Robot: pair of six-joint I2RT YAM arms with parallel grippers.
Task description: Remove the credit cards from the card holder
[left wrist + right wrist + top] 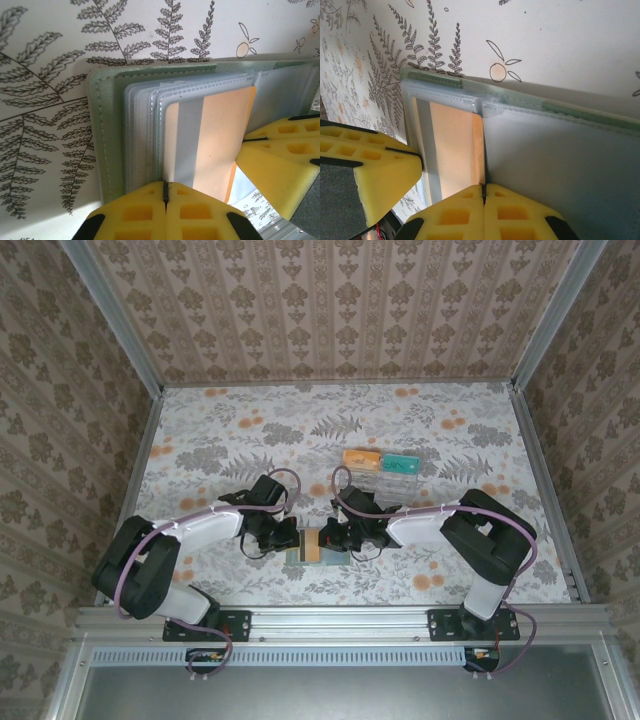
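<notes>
The card holder (298, 556) is lying open on the flowered table (250, 440), close to its near edge and midway between the two arms, which are reaching in at it from the left and the right. Its stack of clear sleeves (142, 125) is showing against the grey-green cover. The tan-orange card (220, 135), with a grey stripe down it, is lying at the top of that stack in the middle of the holder. The left fingers (140, 212) are pressing together on an edge of the sleeve stack, right beside the card's stripe. The right fingers (515, 212) are also pressing together, meeting on the card's edge where it is bordering the blue-grey inner panel. They are looking clamped on the card, though whether sleeve plastic is caught too cannot be told. Farther back and to the right, well apart from the holder, a clear tray (385, 480) is carrying an orange piece (357, 457) and a teal piece (402, 462) side by side along its far edge.
</notes>
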